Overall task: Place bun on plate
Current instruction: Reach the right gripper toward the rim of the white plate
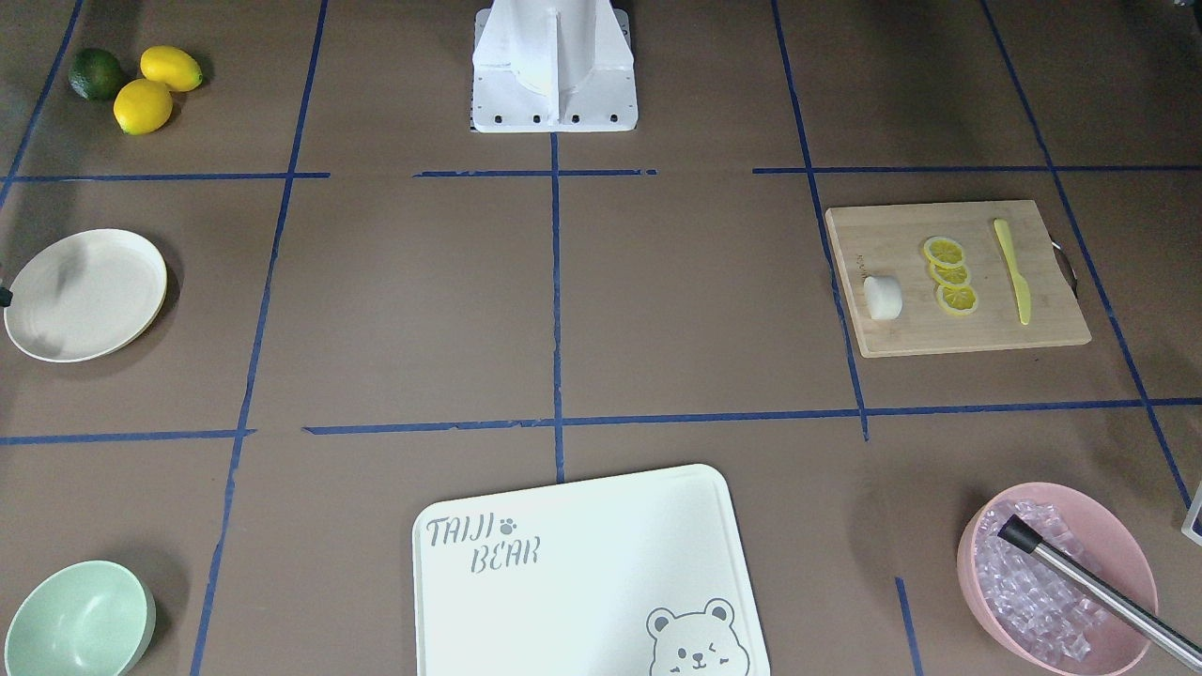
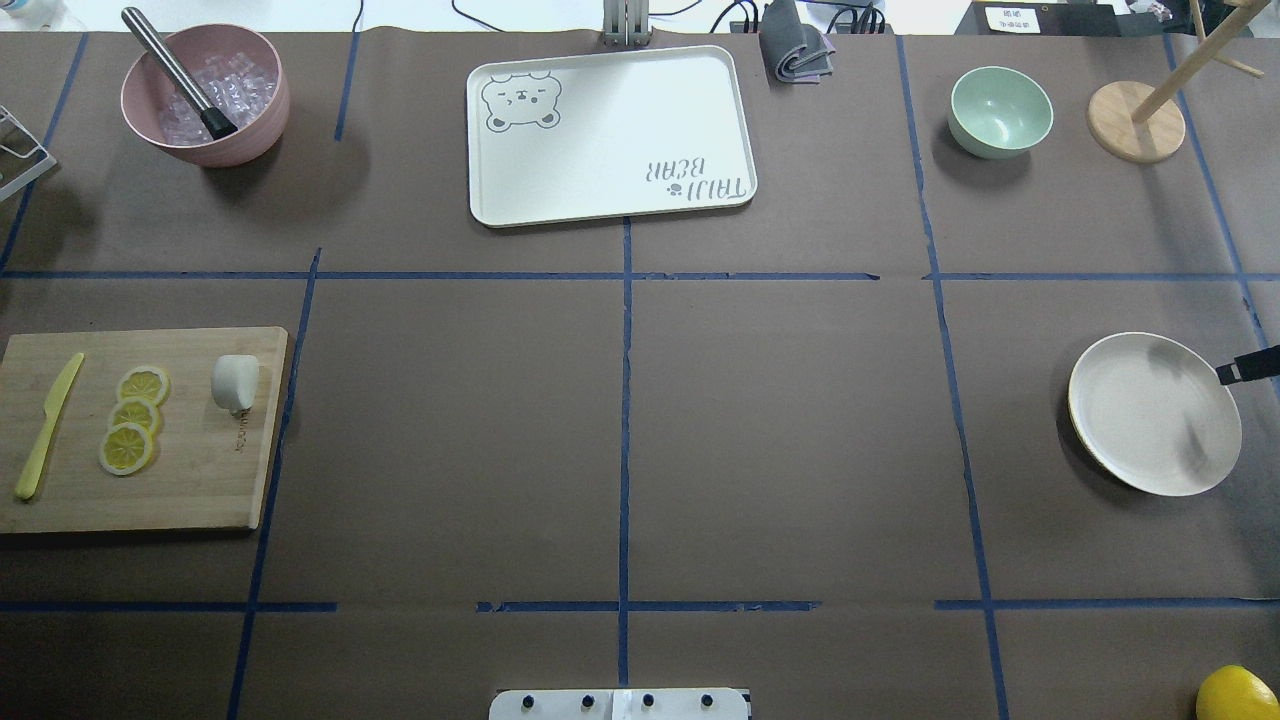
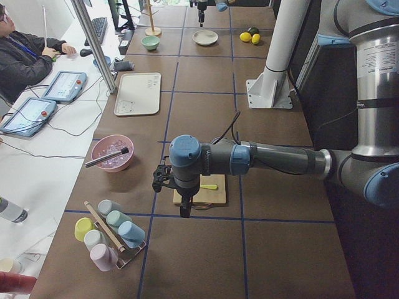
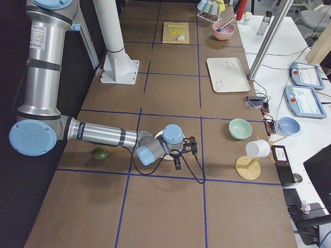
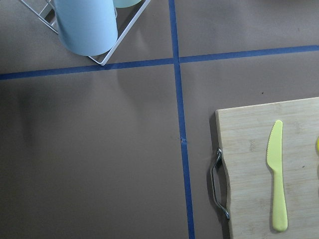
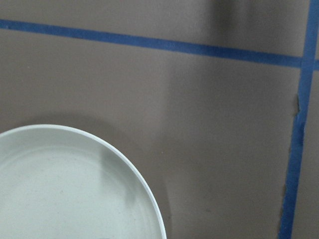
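So the bun [image 2: 236, 383] is sitting on the wooden cutting board [image 2: 200, 480] on the left side of the table. It's at the board's right end, just beside a row of three lemon slices [image 2: 133, 418], and a yellow plastic knife [image 2: 45, 427] lies at the board's left end. The plate [image 2: 1155, 413] is way over on the right side, well apart, so the bun's not on it yet. A lot is hard to see though. From the left-end camera the left arm [image 3: 274, 159] crosses right over the board and hides the bun. The left gripper [image 3: 185, 210] points down there, but I can't tell if its fingers are apart or together. Same deal at the other end: the right arm [image 4: 98, 133] covers most of the plate, and the right gripper [image 4: 177, 163] is too small and dark to call. Overhead, only a black piece pokes in at the right edge by the plate's rim. The left wrist camera only catches the board's handle [image 5: 218, 185] end and the knife, plus a pale blue cup [image 5: 85, 25] in a wire rack [image 5: 124, 42]. The right wrist one just gets a cut-off arc of the plate. Along the far edge there's a pink bowl of ice [image 2: 255, 130] with a metal rod [image 2: 170, 60] leaning in it, a white bear-printed tray [image 2: 610, 150], a pale green bowl [image 2: 1000, 110] and a wooden stand [image 2: 1135, 125]. Two lemons [image 1: 143, 105] and a lime [image 1: 97, 73] sit near the robot on the right.
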Robot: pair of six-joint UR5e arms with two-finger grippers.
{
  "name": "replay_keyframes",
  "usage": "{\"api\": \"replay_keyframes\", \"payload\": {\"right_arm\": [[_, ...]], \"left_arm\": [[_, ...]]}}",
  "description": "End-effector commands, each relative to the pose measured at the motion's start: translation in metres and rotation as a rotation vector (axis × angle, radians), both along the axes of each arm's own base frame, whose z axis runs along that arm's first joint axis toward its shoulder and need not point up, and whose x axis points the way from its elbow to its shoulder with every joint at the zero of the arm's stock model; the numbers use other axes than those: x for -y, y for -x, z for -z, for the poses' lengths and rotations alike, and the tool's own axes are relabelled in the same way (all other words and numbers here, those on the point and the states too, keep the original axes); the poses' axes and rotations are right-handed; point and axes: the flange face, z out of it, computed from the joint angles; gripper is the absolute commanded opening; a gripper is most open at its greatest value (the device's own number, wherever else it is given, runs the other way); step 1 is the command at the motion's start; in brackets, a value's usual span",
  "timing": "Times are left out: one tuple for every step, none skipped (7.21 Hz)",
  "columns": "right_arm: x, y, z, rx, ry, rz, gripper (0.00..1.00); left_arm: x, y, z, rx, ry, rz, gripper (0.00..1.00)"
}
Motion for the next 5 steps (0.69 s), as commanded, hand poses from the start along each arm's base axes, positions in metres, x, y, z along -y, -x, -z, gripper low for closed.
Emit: {"api": "replay_keyframes", "payload": {"right_arm": [[-0.014, 0.012, -0.023, 0.02, -0.005, 0.014, 0.86], [-0.014, 0.012, -0.021, 0.028, -0.006, 0.017, 0.49], [-0.018, 0.012, -0.014, 0.048, -0.007, 0.03, 0.1], [-0.019, 0.012, -0.012, 0.055, -0.006, 0.032, 0.01], [-0.018, 0.012, -0.011, 0.057, -0.007, 0.03, 0.0]], "left_arm": [[0.0, 0.0, 0.0, 0.0, -0.002, 0.0, 1.0], [0.0, 0.0, 0.0, 0.0, -0.001, 0.0, 1.0], [0.0, 0.0, 0.0, 0.0, 0.0, -0.001, 1.0], [0.0, 0.0, 0.0, 0.0, 0.0, -0.001, 1.0], [0.0, 0.0, 0.0, 0.0, 0.0, -0.001, 1.0]]}}
